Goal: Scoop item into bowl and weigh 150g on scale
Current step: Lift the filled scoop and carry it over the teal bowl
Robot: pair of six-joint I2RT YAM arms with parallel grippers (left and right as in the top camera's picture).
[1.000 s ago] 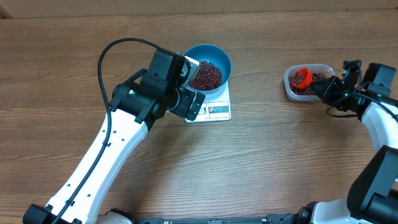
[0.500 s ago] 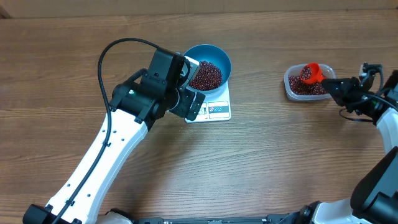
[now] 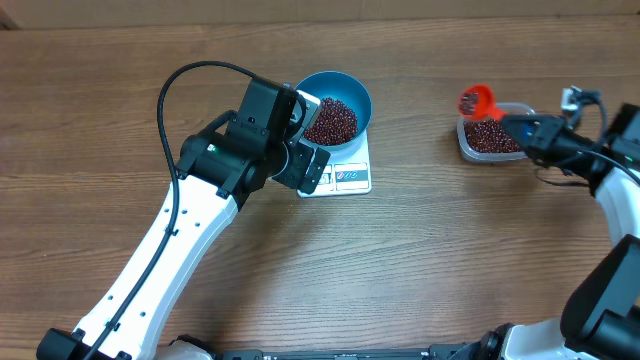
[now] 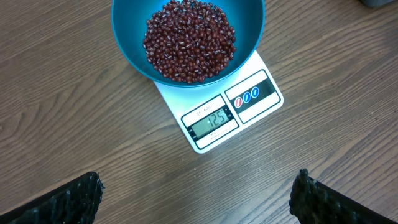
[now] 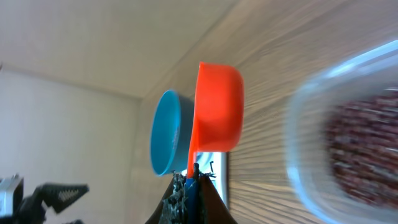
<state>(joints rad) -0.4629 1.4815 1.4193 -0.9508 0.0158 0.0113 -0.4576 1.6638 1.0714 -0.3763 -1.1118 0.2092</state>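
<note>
right end effector [image 3: 518,127] pinching scoop [image 3: 477,101], left end effector [image 4: 196,190] spread above scale [image 4: 230,112]

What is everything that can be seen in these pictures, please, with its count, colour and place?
bowl: one, blue, standing on the scale
beans: many, dark red-brown, a heap in the bowl, more in the tub
scale: one, white, on the table under the bowl
tub: one, clear plastic, on the table, right side
scoop: one, orange, over the tub's edge
table: one, brown wood
left gripper: one, black, open, above the scale
right gripper: one, black, shut on the scoop's handle
</note>
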